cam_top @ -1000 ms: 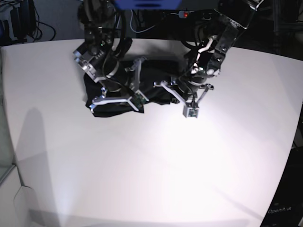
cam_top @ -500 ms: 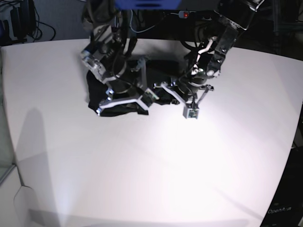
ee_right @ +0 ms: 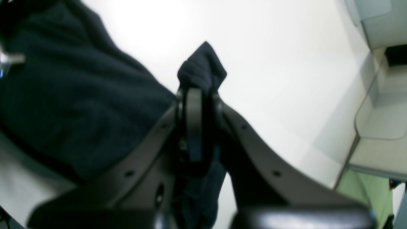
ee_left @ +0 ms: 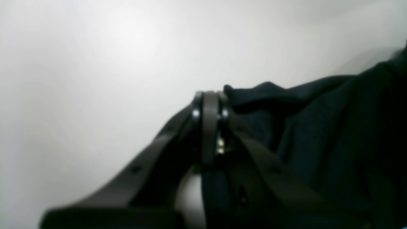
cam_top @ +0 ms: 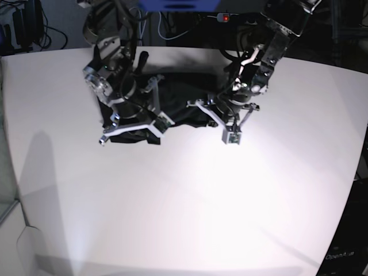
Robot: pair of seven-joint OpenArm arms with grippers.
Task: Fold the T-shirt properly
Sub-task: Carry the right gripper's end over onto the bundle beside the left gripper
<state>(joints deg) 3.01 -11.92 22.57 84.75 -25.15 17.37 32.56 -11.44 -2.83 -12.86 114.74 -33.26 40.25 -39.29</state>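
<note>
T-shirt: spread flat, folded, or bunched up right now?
Bunched. The T-shirt lies as a crumpled dark heap on the table, and the right gripper pinches a fold of it.

The shirt (cam_top: pixel 181 95) lies bunched on the counter (cam_top: pixel 190 195) toward its far edge, between the two arms. In the base view the right gripper (cam_top: pixel 127 127) is over the shirt's left part and the left gripper (cam_top: pixel 221 118) at its right edge. Seen from the right wrist, a fold of shirt (ee_right: pixel 202 68) sticks up between the right gripper's (ee_right: pixel 198 95) closed tips. Seen from the left wrist, the left gripper (ee_left: pixel 210 98) is closed, with the shirt (ee_left: pixel 318 127) just to its right and bare counter (ee_left: pixel 95 63) to its left.
</note>
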